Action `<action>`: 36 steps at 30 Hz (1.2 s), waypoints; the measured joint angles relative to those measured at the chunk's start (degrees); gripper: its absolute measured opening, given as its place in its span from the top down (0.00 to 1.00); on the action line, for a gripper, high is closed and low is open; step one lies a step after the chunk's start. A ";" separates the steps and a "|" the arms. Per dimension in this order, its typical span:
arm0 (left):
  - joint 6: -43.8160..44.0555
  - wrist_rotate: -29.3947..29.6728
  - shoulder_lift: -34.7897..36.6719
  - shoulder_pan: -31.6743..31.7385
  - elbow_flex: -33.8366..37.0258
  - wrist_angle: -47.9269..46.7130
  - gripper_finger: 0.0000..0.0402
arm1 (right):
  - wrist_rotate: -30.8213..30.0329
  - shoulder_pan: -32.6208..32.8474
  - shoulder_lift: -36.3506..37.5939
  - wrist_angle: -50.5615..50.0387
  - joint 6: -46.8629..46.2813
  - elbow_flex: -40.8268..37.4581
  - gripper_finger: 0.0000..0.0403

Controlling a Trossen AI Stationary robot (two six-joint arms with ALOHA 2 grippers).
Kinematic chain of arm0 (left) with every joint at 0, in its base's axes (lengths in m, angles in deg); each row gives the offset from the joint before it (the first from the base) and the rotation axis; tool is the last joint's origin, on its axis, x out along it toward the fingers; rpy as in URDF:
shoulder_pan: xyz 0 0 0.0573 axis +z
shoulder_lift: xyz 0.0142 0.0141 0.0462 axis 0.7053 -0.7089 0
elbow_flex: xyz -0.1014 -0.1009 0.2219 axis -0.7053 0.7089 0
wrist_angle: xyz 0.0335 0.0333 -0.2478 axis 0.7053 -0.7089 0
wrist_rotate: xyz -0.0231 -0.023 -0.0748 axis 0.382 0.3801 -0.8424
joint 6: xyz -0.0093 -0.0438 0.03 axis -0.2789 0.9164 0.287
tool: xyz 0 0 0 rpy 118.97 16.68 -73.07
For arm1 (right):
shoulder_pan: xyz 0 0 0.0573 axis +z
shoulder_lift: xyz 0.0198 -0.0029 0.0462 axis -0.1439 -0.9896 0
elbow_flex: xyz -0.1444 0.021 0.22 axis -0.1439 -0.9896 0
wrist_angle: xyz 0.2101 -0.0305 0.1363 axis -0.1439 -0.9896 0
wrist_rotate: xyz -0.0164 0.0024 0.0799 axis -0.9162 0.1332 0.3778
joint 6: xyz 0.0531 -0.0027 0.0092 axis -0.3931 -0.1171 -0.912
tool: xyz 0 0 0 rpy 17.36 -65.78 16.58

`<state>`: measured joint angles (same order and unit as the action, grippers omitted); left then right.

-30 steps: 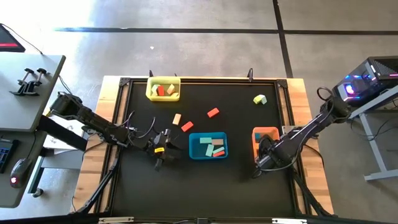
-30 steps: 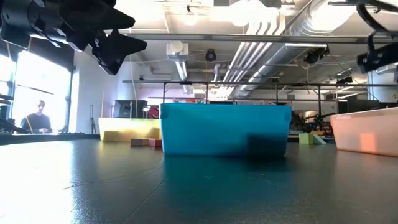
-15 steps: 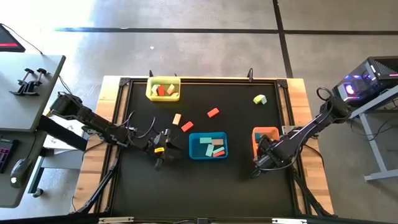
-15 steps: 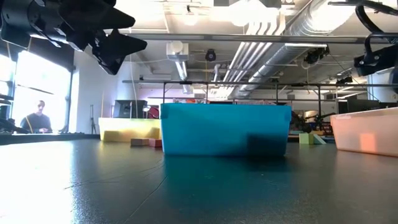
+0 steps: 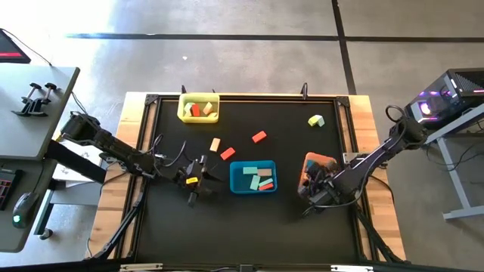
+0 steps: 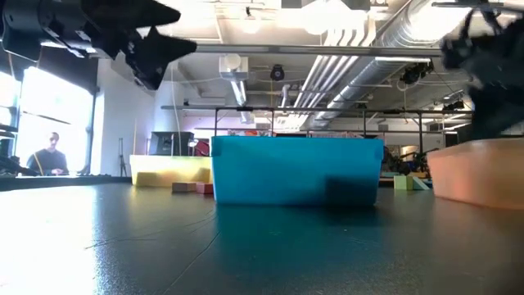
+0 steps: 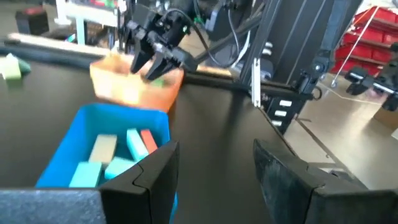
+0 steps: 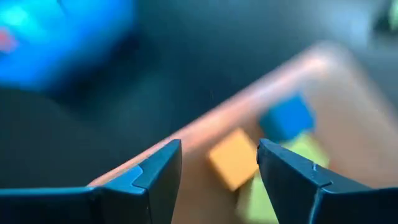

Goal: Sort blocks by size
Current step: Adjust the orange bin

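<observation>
Loose blocks lie on the black mat: a tan one (image 5: 215,144), two red ones (image 5: 227,153) (image 5: 259,137), and a lime pair (image 5: 316,120) at the far right. My left gripper (image 5: 198,183) hovers open just left of the blue tray (image 7: 106,155), which holds several blocks. My right gripper (image 8: 217,168) is open and tipped downward over the left rim of the orange tray (image 5: 321,162). An orange cube (image 8: 233,158), a blue cube (image 8: 286,118) and lime blocks (image 8: 280,180) lie inside that tray. My right gripper hangs over the orange tray's left rim (image 8: 205,127), one finger on each side of it and slanting down from above. The tray shows blurred, and I cannot tell whether a finger touches the rim. My left gripper touches nothing.
A yellow tray (image 5: 198,107) with several blocks stands at the far left of the mat. The blue tray (image 5: 252,177) sits mid-table between the two arms. Bare mat lies along the near edge. A person (image 6: 51,154) sits far behind the table.
My right gripper has swung toward the table's left and tipped, and hangs lower and larger in the low view. The orange tray has shifted a little toward the left and turned slightly; it shows blurred.
</observation>
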<state>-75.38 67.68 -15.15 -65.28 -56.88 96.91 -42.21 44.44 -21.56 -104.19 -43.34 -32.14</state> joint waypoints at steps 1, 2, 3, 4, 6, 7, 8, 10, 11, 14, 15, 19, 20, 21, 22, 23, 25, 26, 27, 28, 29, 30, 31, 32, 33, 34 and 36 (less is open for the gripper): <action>-0.76 0.04 0.00 0.00 0.00 0.87 0.53 | -3.68 0.01 0.00 0.28 1.67 0.72 0.49; -1.43 0.08 0.00 0.00 0.00 1.47 0.53 | -7.17 -0.03 0.00 0.24 3.31 1.51 0.49; -2.01 0.33 0.02 0.00 0.00 1.76 0.53 | -9.86 -0.30 0.00 0.26 4.84 2.41 0.49; -2.25 0.83 0.02 0.00 0.00 1.98 0.53 | -11.73 -0.67 0.00 0.17 6.36 3.36 0.49; -2.33 2.25 0.00 0.10 0.00 2.43 0.53 | -14.04 -1.55 0.00 -0.47 9.08 5.53 0.49; -2.36 3.01 0.02 0.25 0.00 2.47 0.53 | -14.44 -2.08 0.00 -0.69 9.86 6.75 0.49; -2.37 3.80 0.02 0.41 0.00 2.44 0.53 | -14.33 -2.67 0.00 -0.62 10.19 7.89 0.49; -2.36 4.37 0.00 0.84 0.00 2.43 0.53 | -11.97 -3.79 0.02 1.13 12.33 9.80 0.49; -2.36 4.45 0.00 1.11 0.00 2.43 0.53 | -9.34 -4.34 0.02 3.65 15.57 10.29 0.49; -2.36 4.47 0.00 1.77 0.00 2.40 0.53 | 0.12 -5.88 -0.06 15.02 26.66 9.41 0.49; -2.36 4.46 0.00 1.90 0.00 2.40 0.53 | 2.55 -6.62 -0.39 17.79 28.90 8.55 0.49; -2.36 4.45 0.00 2.08 0.00 2.36 0.53 | 5.39 -11.23 -3.74 16.97 29.08 6.37 0.49; -2.34 4.45 0.00 2.05 0.00 2.33 0.53 | 5.41 -12.58 -4.54 15.57 28.01 6.37 0.49; -2.34 4.45 0.01 2.05 0.00 2.33 0.53 | 5.55 -14.05 -5.16 14.57 26.86 6.37 0.49; -2.32 4.45 0.02 2.05 0.00 2.34 0.53 | 6.38 -15.55 -5.81 13.83 25.99 6.37 0.49; -2.34 4.45 0.01 2.05 0.00 2.32 0.53 | 8.04 -17.04 -6.44 13.51 25.46 6.37 0.49; -2.31 4.45 0.01 2.05 0.00 2.30 0.53 | 13.06 -19.77 -7.45 12.79 25.54 6.38 0.49; -2.31 4.45 0.02 2.05 0.00 2.25 0.53 | 14.83 -20.74 -7.56 12.27 25.69 6.46 0.49; -2.28 4.45 0.02 2.05 0.00 2.16 0.53 | 16.51 -21.38 -7.58 11.36 25.61 6.54 0.49; -2.22 4.45 0.01 2.05 0.00 2.04 0.53 | 17.52 -21.72 -7.61 10.43 25.55 6.55 0.49; -2.18 4.45 0.02 2.05 0.00 1.95 0.53 | 18.29 -21.76 -7.58 9.23 25.26 6.56 0.49; -2.16 4.45 0.01 2.05 0.00 1.84 0.53 | 19.14 -21.59 -7.31 7.61 24.50 6.55 0.49; -1.92 4.45 0.00 2.03 0.00 1.86 0.53 | 19.92 -21.33 -7.04 5.82 23.49 6.49 0.49; -1.55 4.45 0.02 2.03 0.00 1.81 0.53 | 20.73 -21.00 -6.77 3.87 22.33 6.44 0.49; -1.13 4.45 0.00 2.03 0.00 1.69 0.53 | 21.51 -20.58 -6.48 1.84 21.41 6.43 0.49; -0.92 4.45 0.01 2.03 0.00 1.62 0.53 | 22.19 -20.05 -6.17 -0.32 20.58 6.41 0.49; -0.76 4.43 0.02 2.03 0.00 1.25 0.53 | 22.94 -18.68 -5.58 -3.71 19.75 6.41 0.49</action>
<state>-76.15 72.11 -15.13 -63.25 -56.88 98.16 -19.27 25.76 -27.14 -107.90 -23.59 -25.72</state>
